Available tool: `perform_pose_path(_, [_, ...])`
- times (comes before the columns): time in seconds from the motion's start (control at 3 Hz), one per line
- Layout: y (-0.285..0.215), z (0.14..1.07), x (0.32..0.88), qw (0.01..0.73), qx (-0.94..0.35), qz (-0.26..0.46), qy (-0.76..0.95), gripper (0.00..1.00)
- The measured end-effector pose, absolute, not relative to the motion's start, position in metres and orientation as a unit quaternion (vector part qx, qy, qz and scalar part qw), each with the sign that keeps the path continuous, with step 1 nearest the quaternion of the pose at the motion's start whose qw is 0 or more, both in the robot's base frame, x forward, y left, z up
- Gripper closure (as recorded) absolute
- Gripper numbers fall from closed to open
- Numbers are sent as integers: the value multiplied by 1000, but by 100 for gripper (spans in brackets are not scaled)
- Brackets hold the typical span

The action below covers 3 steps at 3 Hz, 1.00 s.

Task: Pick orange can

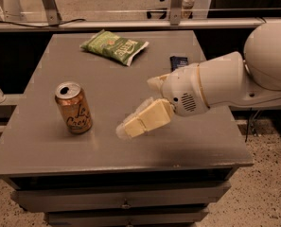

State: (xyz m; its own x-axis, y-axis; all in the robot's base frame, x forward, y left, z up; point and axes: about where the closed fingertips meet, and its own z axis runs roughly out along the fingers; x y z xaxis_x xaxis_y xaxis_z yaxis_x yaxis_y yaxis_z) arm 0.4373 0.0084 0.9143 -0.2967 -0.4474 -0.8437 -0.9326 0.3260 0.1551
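Observation:
The orange can (74,109) stands upright on the left part of the grey table (206,145). It is orange-tan with dark cursive lettering and a silver top. My gripper (137,106) hovers above the table's middle, to the right of the can and apart from it. Its cream fingers (144,119) are spread open and hold nothing. The white arm reaches in from the right.
A green chip bag (114,46) lies at the table's back middle. A small dark blue packet (179,61) lies behind the arm at the back right. Drawers (126,205) sit under the tabletop. A metal rail runs behind the table.

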Motion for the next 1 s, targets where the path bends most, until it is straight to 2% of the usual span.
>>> perform_pose_path(0.33, [8, 914, 437, 359, -473, 337, 731, 0])
perform_pose_path(1.0, [29, 908, 451, 442, -457, 358, 684, 0])
